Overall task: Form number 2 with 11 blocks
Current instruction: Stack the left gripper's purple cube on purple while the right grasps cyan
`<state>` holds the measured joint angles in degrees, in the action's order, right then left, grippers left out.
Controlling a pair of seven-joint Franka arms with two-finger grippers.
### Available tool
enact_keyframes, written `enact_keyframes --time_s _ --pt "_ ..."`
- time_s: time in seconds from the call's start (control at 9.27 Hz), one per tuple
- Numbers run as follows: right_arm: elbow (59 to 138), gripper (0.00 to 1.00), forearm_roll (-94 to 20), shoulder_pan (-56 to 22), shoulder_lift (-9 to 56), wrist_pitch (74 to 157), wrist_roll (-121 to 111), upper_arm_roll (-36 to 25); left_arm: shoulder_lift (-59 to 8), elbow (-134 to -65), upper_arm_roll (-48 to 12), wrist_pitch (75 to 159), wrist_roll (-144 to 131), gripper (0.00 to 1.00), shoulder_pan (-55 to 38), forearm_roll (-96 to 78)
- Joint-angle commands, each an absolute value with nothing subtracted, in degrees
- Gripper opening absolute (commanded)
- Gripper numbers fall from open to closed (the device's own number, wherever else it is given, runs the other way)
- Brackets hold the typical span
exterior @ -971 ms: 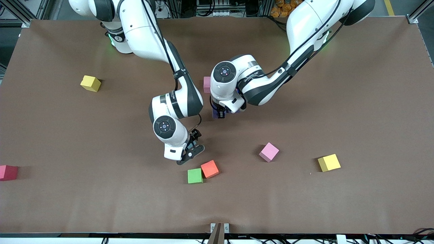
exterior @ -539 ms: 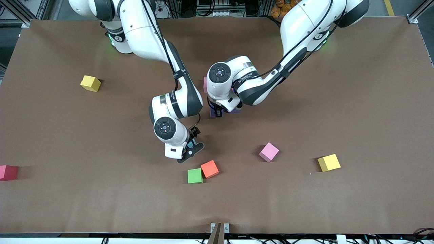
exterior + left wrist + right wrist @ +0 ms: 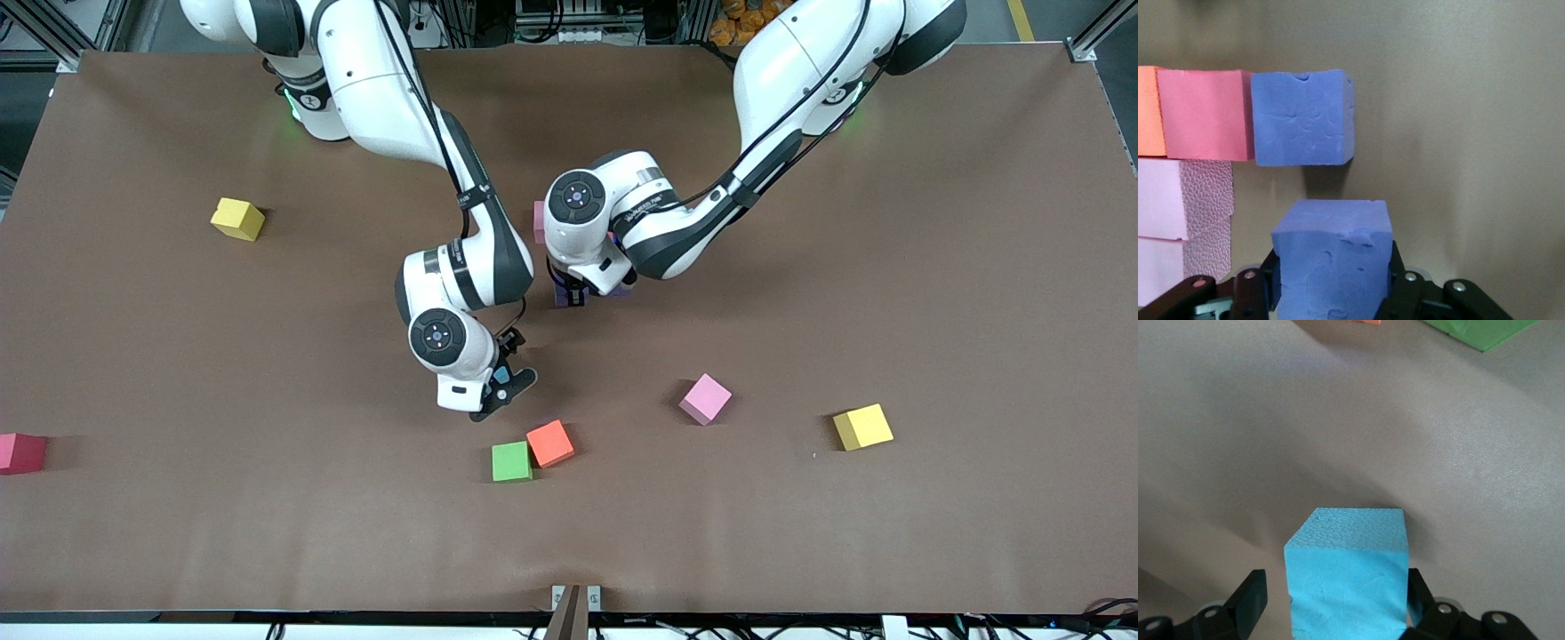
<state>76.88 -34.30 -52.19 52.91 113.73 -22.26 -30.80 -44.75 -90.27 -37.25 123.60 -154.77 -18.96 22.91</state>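
Observation:
My left gripper (image 3: 569, 294) is shut on a purple block (image 3: 1333, 267), held low beside the started figure. That figure shows in the left wrist view: a second purple block (image 3: 1303, 118), a deep pink block (image 3: 1201, 113), an orange block (image 3: 1148, 110) and pale pink blocks (image 3: 1158, 200). In the front view the left wrist hides most of it; only a pink block's edge (image 3: 539, 222) and bits of purple show. My right gripper (image 3: 505, 384) is low at the table's middle. A light blue block (image 3: 1348, 577) on the table stands between its open fingers, with a gap at one finger.
Loose on the table are a green block (image 3: 511, 461) touching an orange-red block (image 3: 550, 443), a pink block (image 3: 705, 398), and a yellow block (image 3: 863, 427). Another yellow block (image 3: 237, 218) and a red block (image 3: 21, 452) lie toward the right arm's end.
The left gripper has carried the purple block a little toward the right arm's end. The right gripper has settled lower around the light blue block, and its fingers have narrowed slightly.

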Motion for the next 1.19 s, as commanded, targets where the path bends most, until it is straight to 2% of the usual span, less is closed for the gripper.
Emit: enact_keyframes --time_s 0.0,0.11,0.22,0.43,1.08 --pt "78.2 0.29 -35.2 -51.9 51.9 114.3 -23.6 -30.6 -43.9 -92.7 -36.7 125.4 -155.4 0.00 -19.1 21.8" --pt "78.2 0.03 -35.1 -51.6 51.9 114.2 -23.8 -30.6 -43.9 -92.8 -36.7 125.4 -155.4 0.00 -19.0 21.8" --pt "78.2 0.00 -35.1 -51.5 51.9 114.0 -24.6 -30.8 -43.9 -93.4 -36.7 125.4 -155.4 0.00 -19.0 21.8" --pt "77.6 0.00 -35.0 -51.5 51.6 113.6 -27.8 -32.6 -43.8 -94.1 -36.8 125.5 -155.4 0.00 -18.7 21.9" --pt "77.9 0.00 -35.0 -51.8 49.1 111.7 -51.0 -32.9 -43.5 -95.8 -36.8 125.9 -155.3 0.00 -18.6 21.9"
